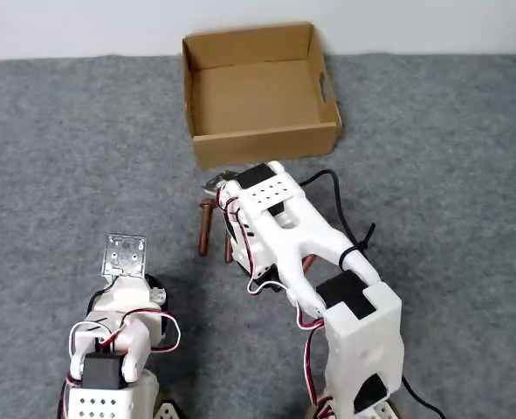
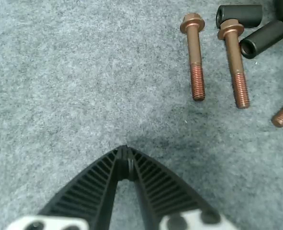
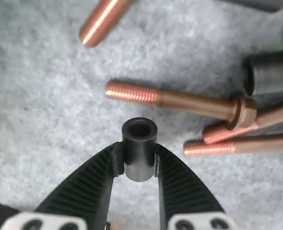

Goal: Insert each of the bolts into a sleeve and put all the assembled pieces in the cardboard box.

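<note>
Looks like the pickup stage: right gripper point(image 3: 139, 165) clamped on 1 black sleeve point(image 3: 139, 143) beside the loose bolts point(image 3: 179, 101) on the carpet point(image 3: 45, 96), left gripper point(image 2: 127, 158) pinched closed on nothing, box point(image 1: 266, 144) empty; next likely needs a bolt lined up and pushed into it.

A robotics lab bench is being shown. The desk point(image 1: 48, 131) is being covered to every edge by grey felt point(image 2: 60, 72), and it is being backed along its far edge by a bare white wall point(image 1: 83, 26). At its near edge a left arm point(image 1: 118, 349) and a right arm point(image 1: 327, 262), white printed shells with loose wires point(image 1: 362, 237), are being borne, with bolts point(image 2: 193, 57), sleeves point(image 2: 239, 16) and a box point(image 1: 262, 144) being laid out beyond them.
</note>
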Tool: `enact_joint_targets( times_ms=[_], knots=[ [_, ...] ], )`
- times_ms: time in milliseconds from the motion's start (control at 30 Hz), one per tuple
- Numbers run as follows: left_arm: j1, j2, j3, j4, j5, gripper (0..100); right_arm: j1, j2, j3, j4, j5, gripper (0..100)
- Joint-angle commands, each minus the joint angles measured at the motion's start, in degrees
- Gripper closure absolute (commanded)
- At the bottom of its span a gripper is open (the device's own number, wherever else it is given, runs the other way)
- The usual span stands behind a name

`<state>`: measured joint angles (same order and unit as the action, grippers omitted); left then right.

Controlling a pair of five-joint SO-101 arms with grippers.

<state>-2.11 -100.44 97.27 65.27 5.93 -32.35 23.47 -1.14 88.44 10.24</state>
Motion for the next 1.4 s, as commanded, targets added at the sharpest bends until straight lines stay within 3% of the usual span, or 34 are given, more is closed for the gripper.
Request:
enact_joint_targets(
  times_ms=[0, 167, 400, 733, 933, 1100, 1233, 1367],
  knots=[
    [-0.26, -0.53, -0.66, 0.26, -0.09, 99, 1.27, 1.01, -0.97, -3.65, 0.62, 92.0],
    [-0.26, -0.53, -0.66, 0.26, -0.09, 99, 1.45, 5.49, -0.97, -7.52, 0.79, 86.1],
    [-0.26, -0.53, -0.66, 0.26, -0.09, 99, 1.45, 7.69, -1.05, -9.36, 0.35, 98.1],
    [-0.26, -0.53, -0.66, 0.26, -0.09, 99, 7.25, -5.41, -1.23, -1.1, -0.44, 98.8],
    [-0.26, -0.53, -0.66, 0.26, -0.09, 99, 12.79, -18.33, -1.23, 5.93, -4.22, 98.8],
    [-0.26, -0.53, -0.66, 0.26, -0.09, 99, 15.52, -25.8, -0.88, 14.2, -12.13, 98.9],
    [-0.26, -0.53, -0.66, 0.26, -0.09, 99, 22.73, -32.84, 4.31, 13.76, -20.04, 99.0],
    [-0.26, -0.53, -0.66, 0.26, -0.09, 99, 29.58, -41.27, 10.29, 11.3, -21.71, 99.0]
  ],
)
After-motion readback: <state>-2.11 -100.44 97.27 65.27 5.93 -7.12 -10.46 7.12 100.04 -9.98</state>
